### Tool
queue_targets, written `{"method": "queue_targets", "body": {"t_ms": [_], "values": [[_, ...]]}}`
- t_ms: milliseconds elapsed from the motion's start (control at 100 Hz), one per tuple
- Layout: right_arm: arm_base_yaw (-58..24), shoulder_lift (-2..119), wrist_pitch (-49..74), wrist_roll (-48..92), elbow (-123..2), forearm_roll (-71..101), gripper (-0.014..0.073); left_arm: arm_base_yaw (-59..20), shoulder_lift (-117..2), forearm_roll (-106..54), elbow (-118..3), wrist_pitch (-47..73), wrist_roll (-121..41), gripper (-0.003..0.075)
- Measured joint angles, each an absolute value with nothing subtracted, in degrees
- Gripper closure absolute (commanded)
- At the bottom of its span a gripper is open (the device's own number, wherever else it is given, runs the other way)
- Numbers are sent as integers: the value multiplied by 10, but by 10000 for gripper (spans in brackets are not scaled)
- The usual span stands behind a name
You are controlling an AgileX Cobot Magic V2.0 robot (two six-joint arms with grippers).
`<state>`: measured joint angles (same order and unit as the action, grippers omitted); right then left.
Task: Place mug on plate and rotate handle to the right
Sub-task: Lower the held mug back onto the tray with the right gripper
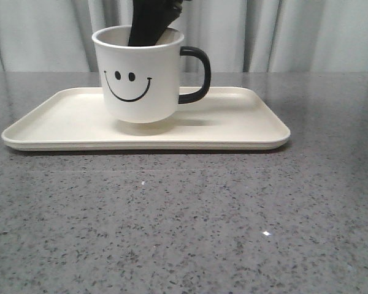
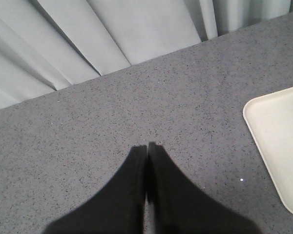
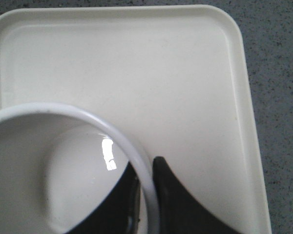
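I count one mug (image 1: pixel 138 76), one plate (image 1: pixel 245 125) and one handle (image 1: pixel 196 75) on my feeds. The mug is held just above the plate's left half, smiley face toward the front camera, handle pointing right. My right gripper (image 3: pixel 147 181) reaches down from above into the mug's mouth, its jaws pinching the rim with one finger inside and one outside the wall. My left gripper (image 2: pixel 147 146) hangs over bare grey tabletop (image 1: pixel 184 226) just beside a plate corner, jaws pressed together on nothing.
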<state>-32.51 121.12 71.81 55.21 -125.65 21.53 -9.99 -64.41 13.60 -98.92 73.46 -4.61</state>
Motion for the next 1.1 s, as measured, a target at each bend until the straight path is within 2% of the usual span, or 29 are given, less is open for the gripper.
{"method": "queue_targets", "body": {"t_ms": [950,1020,1100], "values": [[-325,1219,715,548,-1228,224,657,-100,-644,136,-989,735,-46,740],[-325,1219,715,548,-1228,224,646,-100,-644,136,-989,735,-46,740],[-325,1219,715,548,-1228,224,591,-100,-644,136,-989,735,-46,740]]}}
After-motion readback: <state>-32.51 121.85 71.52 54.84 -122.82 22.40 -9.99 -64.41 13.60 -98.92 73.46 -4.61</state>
